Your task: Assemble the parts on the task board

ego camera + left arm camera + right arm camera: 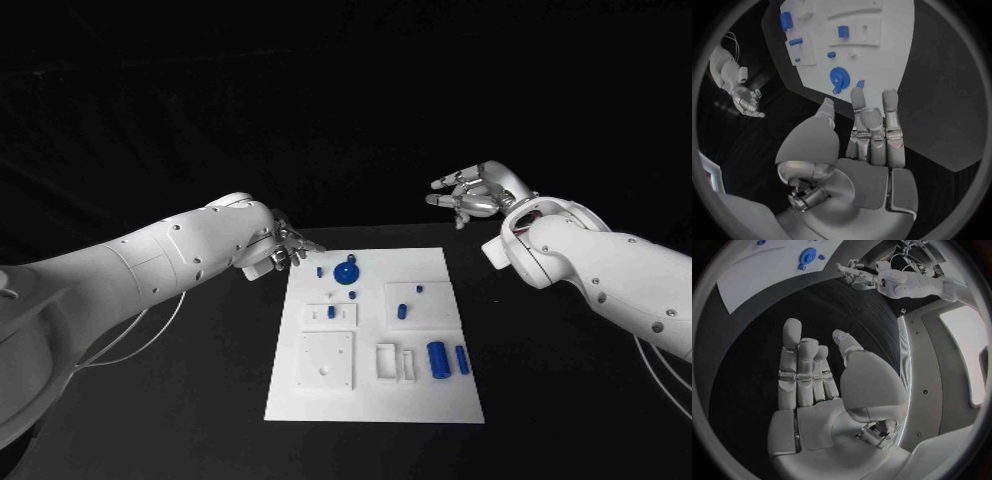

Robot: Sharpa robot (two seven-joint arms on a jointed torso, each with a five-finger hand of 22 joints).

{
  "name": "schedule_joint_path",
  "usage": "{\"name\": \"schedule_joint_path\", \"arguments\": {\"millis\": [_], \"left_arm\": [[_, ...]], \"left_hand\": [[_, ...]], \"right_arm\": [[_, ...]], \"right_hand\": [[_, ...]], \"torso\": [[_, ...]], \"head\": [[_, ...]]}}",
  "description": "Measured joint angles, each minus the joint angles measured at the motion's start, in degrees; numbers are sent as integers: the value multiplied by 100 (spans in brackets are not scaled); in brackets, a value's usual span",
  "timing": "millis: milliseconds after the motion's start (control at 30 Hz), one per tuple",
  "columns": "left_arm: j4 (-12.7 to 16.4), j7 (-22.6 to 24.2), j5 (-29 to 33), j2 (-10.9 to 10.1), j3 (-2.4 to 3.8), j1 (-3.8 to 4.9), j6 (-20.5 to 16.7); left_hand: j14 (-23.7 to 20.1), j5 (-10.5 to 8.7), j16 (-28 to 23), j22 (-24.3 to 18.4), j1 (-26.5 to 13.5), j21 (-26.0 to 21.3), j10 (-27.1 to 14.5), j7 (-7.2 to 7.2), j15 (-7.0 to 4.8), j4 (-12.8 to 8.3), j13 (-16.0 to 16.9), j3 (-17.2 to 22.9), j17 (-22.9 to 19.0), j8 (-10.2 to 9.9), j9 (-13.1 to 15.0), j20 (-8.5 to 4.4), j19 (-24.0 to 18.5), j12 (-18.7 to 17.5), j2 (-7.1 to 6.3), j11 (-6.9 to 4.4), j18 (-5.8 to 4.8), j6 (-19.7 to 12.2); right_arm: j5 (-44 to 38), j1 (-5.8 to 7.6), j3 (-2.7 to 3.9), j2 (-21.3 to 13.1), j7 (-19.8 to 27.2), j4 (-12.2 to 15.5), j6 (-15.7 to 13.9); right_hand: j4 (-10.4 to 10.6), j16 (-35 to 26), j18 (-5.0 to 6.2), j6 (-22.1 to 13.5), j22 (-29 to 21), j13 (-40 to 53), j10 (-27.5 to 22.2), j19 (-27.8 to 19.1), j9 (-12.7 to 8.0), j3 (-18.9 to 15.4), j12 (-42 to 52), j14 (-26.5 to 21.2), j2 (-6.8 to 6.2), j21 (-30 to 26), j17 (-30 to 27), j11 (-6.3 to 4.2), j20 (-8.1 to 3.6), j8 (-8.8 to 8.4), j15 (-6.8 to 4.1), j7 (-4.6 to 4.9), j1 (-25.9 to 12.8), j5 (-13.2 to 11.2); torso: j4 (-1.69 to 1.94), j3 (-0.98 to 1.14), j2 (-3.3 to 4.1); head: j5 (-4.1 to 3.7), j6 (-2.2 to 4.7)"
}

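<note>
black table [173,400] bears white task board [433,400] with small blue parts [346,271]; left hand [284,250] and right hand [476,193] seemingly empty, fingers spread.

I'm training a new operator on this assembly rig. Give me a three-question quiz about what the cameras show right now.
1. True or false: the left robot hand is holding a blue part.
2. Which robot hand is nearer the task board? A) left B) right
3. Fill in: the large round blue part lies at the board's ____ end, as seen from the robot.

Key:
1. False; its fingers are spread and empty.
2. A; it hovers at the board's far left corner, while the right robot hand is raised beyond the far right corner.
3. Far.
</note>
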Motion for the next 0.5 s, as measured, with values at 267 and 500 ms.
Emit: {"name": "schedule_joint_path", "arguments": {"millis": [267, 500], "left_arm": [[-660, 218, 96, 296, 0, -17, 210], [-1043, 318, 176, 479, -7, -89, 385]], "left_hand": [[0, 0, 0, 2, -15, 0, 1, 9, 0, -16, 19, -16, -13, 0, -75, 0, 0, 0, 20, 0, 0, -9], [-20, 0, 44, 4, 21, -23, 1, 9, 20, -95, 43, -95, -31, 0, -116, 0, 0, 0, 114, -1, 0, -9]], "right_arm": [[-3, 0, 1, 5, -7, 41, -3], [19, 2, 1, -1, -1, 75, -21]], "right_hand": [[33, -8, -1, -18, 0, -41, -5, 0, 0, -33, -22, 0, 0, -8, 0, 0, 0, 0, 0, 17, 0, 0], [79, -537, -4, -35, -559, -721, -65, 0, 0, -32, -494, 21, 0, -415, -222, -4, 0, 0, 21, 15, 0, 18]], "torso": [[-57, 10, 56], [-110, 24, 116]], "head": [[30, 76], [69, 136]]}}
